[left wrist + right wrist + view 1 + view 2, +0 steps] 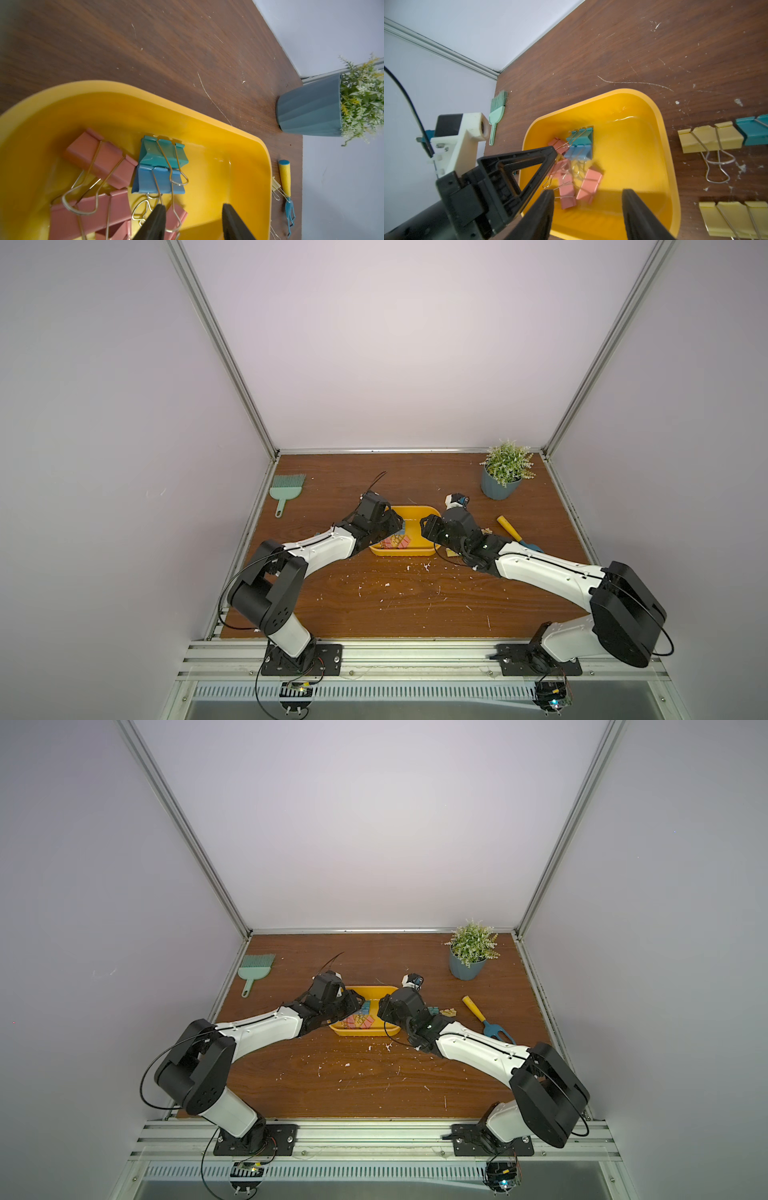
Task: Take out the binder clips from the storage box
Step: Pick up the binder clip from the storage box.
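On the wooden desk (145, 41), the left tool (193, 205) hangs half-open over the yellow box (228, 128), whose clips (160, 166) lie tangled just ahead of its tips, so one pinch may drag up several or slip off; the right tool (587, 190) is open too.

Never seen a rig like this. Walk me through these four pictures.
Two robot arms, left arm and right arm, are bolted to a rail at the near edge of a wooden table; each ends in two-fingered jaws. Both top views look down from the same overhead camera head. The wrist views come from a camera on each arm's wrist, looking past its own jaws. A yellow box holds pink clips, a teal clip and a blue clip. Yellow clips already lie outside it. Around stand a brush, a plant and a garden fork. The left jaws stand open above the clips; the right jaws hang open, empty. Nothing is gripped yet.
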Robot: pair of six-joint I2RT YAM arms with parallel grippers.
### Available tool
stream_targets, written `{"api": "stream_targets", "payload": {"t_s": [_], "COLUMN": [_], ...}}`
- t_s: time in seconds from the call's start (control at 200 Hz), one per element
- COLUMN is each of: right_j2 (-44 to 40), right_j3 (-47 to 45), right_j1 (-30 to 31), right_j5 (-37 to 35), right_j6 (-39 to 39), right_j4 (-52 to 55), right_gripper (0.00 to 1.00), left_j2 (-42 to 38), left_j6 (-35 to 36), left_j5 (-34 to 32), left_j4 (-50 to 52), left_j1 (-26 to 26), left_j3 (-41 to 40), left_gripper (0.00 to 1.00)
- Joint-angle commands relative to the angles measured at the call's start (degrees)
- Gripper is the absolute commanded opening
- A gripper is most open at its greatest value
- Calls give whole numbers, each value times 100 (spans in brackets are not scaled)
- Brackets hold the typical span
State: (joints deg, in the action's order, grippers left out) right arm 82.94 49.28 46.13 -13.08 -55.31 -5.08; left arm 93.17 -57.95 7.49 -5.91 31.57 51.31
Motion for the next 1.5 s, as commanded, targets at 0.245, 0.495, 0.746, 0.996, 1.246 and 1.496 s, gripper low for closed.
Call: {"api": "stream_targets", "payload": {"t_s": [0.245,0.495,0.746,0.996,1.246,1.496], "right_j2": [126,191,345,408,381,287], "right_j3": [409,414,523,548,544,469], "right_j1": [89,113,108,108,110,108], "right_j5": [99,111,227,236,188,122], "right_j6": [57,143,169,143,152,141], "right_j4": [-62,-142,-121,-66,-14,3], "right_gripper": [59,59,59,59,59,59], "left_j2": [403,479,615,771,826,828], "left_j6": [-511,-685,-913,-969,-978,-955], "left_j5": [-212,-265,-248,-161,-117,46], "left_j4": [33,15,-243,-306,-367,-427], "left_j1": [74,73,73,62,62,75], "left_j3": [333,313,257,301,318,310], "left_gripper": [44,43,34,28,22,16]}}
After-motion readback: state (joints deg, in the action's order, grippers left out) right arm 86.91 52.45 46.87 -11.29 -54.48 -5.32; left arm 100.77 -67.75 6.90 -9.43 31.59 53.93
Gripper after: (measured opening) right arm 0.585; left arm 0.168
